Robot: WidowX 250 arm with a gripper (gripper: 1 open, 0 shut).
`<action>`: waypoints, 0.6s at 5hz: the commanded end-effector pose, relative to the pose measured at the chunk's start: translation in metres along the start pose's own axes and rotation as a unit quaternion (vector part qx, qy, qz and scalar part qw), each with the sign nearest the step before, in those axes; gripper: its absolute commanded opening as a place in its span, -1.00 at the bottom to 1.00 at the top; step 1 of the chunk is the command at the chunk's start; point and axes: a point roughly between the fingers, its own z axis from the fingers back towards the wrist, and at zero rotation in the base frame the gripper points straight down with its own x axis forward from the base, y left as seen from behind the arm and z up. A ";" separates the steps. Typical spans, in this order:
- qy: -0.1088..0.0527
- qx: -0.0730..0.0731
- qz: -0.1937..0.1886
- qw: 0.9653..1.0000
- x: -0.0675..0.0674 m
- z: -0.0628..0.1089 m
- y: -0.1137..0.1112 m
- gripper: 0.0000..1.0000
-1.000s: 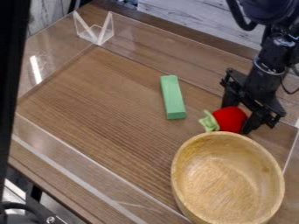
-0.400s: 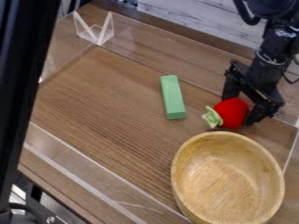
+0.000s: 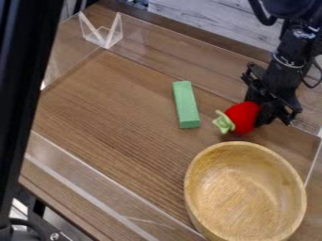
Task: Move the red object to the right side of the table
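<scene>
Looking down and across the table (image 3: 113, 104), we see a brown wood-grain top ringed by low clear walls. Near its right edge, about midway along that edge, stands the robot's black gripper (image 3: 261, 110), pointing straight down at the surface.

Right at the gripper sits the red object (image 3: 242, 116), a small toy strawberry lying on its side. Its red body is tucked against the black fingers, on their left and slightly nearer to us, and its green leafy cap points left, away from the gripper and towards the table's middle. So its long axis runs roughly left to right, along the line between the gripper and the green block (image 3: 186, 104).

We judge that the fingers are drawn in around the strawberry's red end, but the dark metal hides the contact, so we cannot tell whether they are truly pinching it or only resting beside it.

The green block lies flat, a little to the left of the cap, apart from it. A round wooden bowl (image 3: 247, 197) fills the table's near right corner, just beside the strawberry, not touching it.
</scene>
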 end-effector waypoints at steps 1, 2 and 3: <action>-0.019 0.006 0.001 1.000 0.004 0.008 -0.004 -1.00; -0.014 0.003 0.031 0.999 0.003 0.006 -0.004 1.00; -0.024 -0.001 0.040 0.999 -0.001 0.026 -0.006 1.00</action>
